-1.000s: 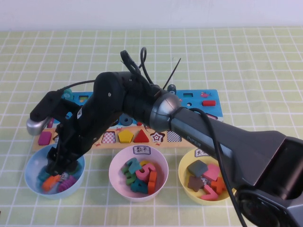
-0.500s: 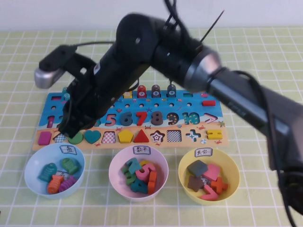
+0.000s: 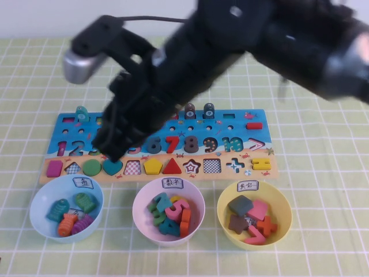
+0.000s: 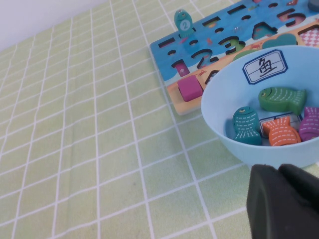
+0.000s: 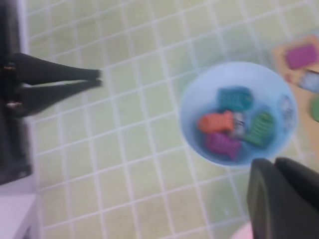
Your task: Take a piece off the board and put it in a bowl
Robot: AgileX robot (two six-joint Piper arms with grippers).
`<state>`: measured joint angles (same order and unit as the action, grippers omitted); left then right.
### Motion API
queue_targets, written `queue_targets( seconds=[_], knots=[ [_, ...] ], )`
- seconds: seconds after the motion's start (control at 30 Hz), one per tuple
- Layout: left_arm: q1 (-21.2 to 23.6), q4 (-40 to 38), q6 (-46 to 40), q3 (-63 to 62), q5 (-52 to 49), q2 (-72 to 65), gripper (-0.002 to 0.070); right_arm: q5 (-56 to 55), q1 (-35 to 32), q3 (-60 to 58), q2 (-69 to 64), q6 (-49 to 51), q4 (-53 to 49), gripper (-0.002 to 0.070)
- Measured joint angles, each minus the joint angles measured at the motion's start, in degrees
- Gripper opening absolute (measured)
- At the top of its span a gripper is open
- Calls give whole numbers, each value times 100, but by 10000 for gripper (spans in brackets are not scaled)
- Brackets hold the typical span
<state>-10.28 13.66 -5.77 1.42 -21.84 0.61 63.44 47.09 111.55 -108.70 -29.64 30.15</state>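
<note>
Looming blurred over the board (image 3: 242,119), right pincer (image 3: 113,148) — left pincer (image 4: 284,204) near bowl (image 4: 219,117).

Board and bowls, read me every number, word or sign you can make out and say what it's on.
"2 3 4": dark cut-out numerals on the board.
"5 6 7 8 9 10": cut-out numerals on the board, some filled.
">", "+", "=": signs at the board's right end.
"鱼": label on the light blue bowl.
Pink bowl label: second character unclear.
Yellow bowl label: blurred.
Pegs above the numerals: unreadable.
</note>
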Motion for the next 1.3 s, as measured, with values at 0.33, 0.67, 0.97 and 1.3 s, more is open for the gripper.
queue_targets(
  seconds=[0.33, 0.67, 0.97, 1.3],
  knots=[
    [0, 0, 0, 0, 0, 0, -4, -2357, 0, -3668, 2695, 0, -128, -15],
    [0, 0, 0, 0, 0, 0, -4, -3330, 0, -5905, 5258, 0, -147, -15],
    [0, 0, 0, 0, 0, 0, -4, -4108, -145, -7266, 6841, 0, -343, -16],
    [0, 0, 0, 0, 0, 0, -4, -6205, -145, -9016, 7674, 0, -367, -16]
  ],
)
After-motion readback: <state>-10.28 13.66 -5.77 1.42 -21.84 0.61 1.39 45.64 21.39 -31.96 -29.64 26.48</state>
